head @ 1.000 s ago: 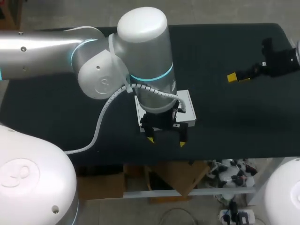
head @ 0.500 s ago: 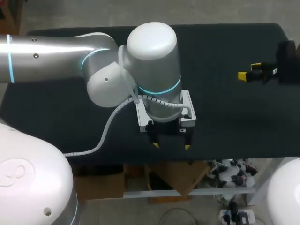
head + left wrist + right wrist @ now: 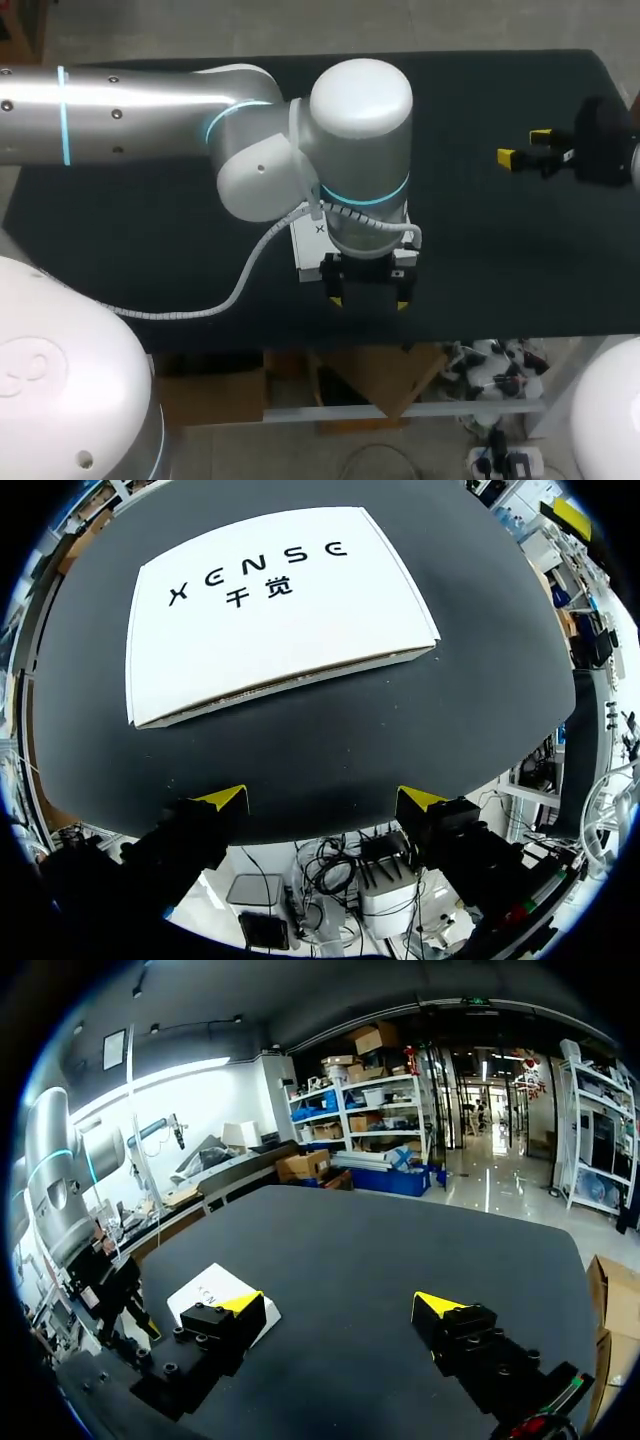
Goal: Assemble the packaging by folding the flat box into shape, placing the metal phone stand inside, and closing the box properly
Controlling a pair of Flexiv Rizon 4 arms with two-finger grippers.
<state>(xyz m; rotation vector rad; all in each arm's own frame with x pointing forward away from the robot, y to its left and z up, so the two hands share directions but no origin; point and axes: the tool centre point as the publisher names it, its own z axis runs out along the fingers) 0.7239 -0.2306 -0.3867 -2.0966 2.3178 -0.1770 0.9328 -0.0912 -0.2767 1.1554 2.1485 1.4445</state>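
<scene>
The white box (image 3: 308, 245) lies lid-up on the table (image 3: 150, 230) near the middle of the head view. It is close to the near edge and largely hidden there under the left arm (image 3: 360, 150). From the left wrist it looks folded into shape with the lid down, and a thin seam runs along the side facing the fingers. The stand is nowhere visible, so whether it sits inside cannot be told.

The left gripper (image 3: 320, 798) hangs over the table's near edge, just short of the box, its fingers spread wide with nothing between them. The right gripper (image 3: 525, 147) is well apart at about 2 o'clock, above the table, likewise spread and empty.

On this showing, the step in hand is probably the closing. To do it well, the left gripper should set its tips on the lid near that seam and press straight down and evenly. It should never drag toward 6 o'clock, since the box sits near the edge and may slide. The right gripper could steady the far side at 12 o'clock
</scene>
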